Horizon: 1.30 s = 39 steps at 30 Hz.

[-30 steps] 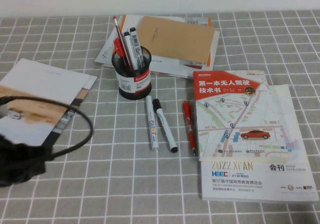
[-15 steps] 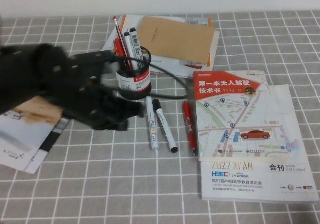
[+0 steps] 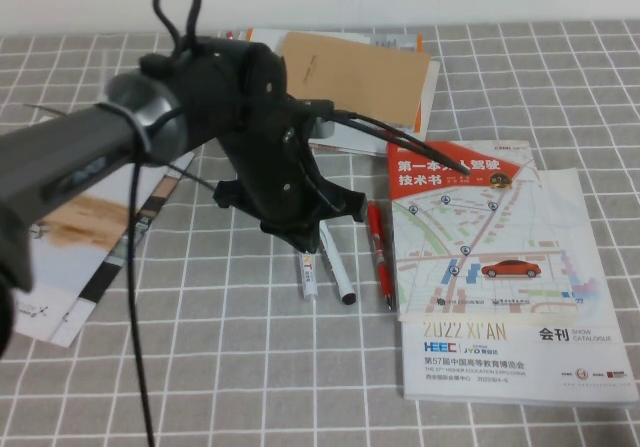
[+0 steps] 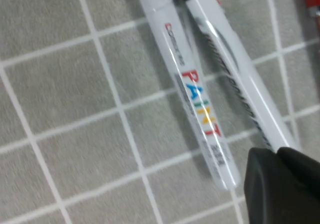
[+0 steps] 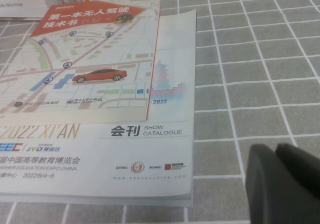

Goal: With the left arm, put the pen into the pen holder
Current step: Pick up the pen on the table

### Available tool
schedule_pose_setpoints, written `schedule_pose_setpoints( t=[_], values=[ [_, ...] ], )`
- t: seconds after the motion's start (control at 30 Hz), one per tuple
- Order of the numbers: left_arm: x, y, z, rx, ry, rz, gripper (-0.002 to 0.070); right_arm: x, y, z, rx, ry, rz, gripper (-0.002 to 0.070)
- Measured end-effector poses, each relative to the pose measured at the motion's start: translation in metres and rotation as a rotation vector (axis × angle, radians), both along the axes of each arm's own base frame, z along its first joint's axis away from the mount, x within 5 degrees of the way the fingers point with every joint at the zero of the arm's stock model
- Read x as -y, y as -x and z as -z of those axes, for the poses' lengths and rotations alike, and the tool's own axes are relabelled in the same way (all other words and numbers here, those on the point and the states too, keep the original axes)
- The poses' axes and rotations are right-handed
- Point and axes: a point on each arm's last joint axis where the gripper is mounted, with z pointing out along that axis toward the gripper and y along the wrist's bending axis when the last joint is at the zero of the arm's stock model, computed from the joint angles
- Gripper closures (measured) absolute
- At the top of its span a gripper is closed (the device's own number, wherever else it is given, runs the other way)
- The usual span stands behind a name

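Because the task calls for a pick with the left arm, that arm reaches in from the left of the high view and hangs its black wrist low over the middle of the desk, so that the left tool sits directly above the upper part of the pen. The bulk of the wrist hides the pen holder in this view, so its position cannot be read now. The left tool's fingers are closed; in the left wrist view only a dark piece of it shows in a corner, just beside the pen's end, and nothing is seen clamped on the barrel.

The pen lies flat on the grey checked cloth. In the high view its long axis runs nearly straight away from the robot, the near end showing below the wrist. Judging from that, a grasp across the barrel would suit. Touching or nearly touching it on its right lies the black-capped marker, angled slightly, and this closeness may crowd one finger. Further right rests the red pen, then the catalogue.

The right tool is parked near the catalogue's corner; its state cannot be told.
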Motion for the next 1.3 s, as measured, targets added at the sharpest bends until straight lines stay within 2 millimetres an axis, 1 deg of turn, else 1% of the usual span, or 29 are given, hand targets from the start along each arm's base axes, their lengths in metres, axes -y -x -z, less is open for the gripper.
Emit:
schedule_pose_setpoints(
  t=[0.03,0.1,0.17,0.23,0.3,0.37,0.47,0.67,0.87,1.1,1.2,1.27,1.3],
  values=[
    [0.001,-0.002,0.002,-0.003,-0.01,0.01,0.0669,0.0,0.0,0.0,0.0,0.0,0.0,0.0689],
    [0.004,-0.007,0.006,-0.009,-0.021,0.025,0.0632,0.0,0.0,0.0,0.0,0.0,0.0,0.0689],
    [0.007,-0.011,0.009,-0.011,-0.025,0.033,0.0577,0.0,0.0,0.0,0.0,0.0,0.0,0.0689],
    [0.009,-0.015,0.013,-0.01,-0.032,0.037,0.0505,0.0,0.0,0.0,0.0,0.0,0.0,0.0689],
    [0.009,-0.018,0.016,-0.008,-0.043,0.027,0.0454,0.0,0.0,0.0,0.0,0.0,0.0,0.0689],
    [0.008,-0.02,0.019,-0.007,-0.056,0.0,0.0425,0.0,0.0,0.0,0.0,0.0,0.0,0.0689],
    [0.007,-0.022,0.021,-0.002,-0.07,-0.032,0.041,0.0,0.0,0.0,0.0,0.0,0.0,0.0689],
    [0.008,-0.026,0.035,-0.019,-0.086,-0.058,0.0405,0.0,0.0,0.0,0.0,0.0,0.0,0.0689],
    [0.002,-0.034,0.05,-0.04,-0.097,-0.098,0.0404,0.0,0.0,0.0,0.0,0.0,0.0,0.0689],
    [0.002,-0.039,0.051,-0.018,-0.084,-0.103,0.0408,0.0,0.0,0.0,0.0,0.0,0.0,0.0689],
    [0.002,-0.039,0.051,-0.016,-0.094,-0.1,0.0463,0.0,0.0,0.0,0.0,0.0,0.0,0.0689],
    [0.001,-0.038,0.051,-0.02,-0.105,-0.091,0.0549,0.0,0.0,0.0,0.0,0.0,0.0,0.0689],
    [0.0,-0.038,0.051,-0.023,-0.109,-0.086,0.0573,0.0,0.0,0.0,0.0,0.0,0.0,0.0688]
  ],
)
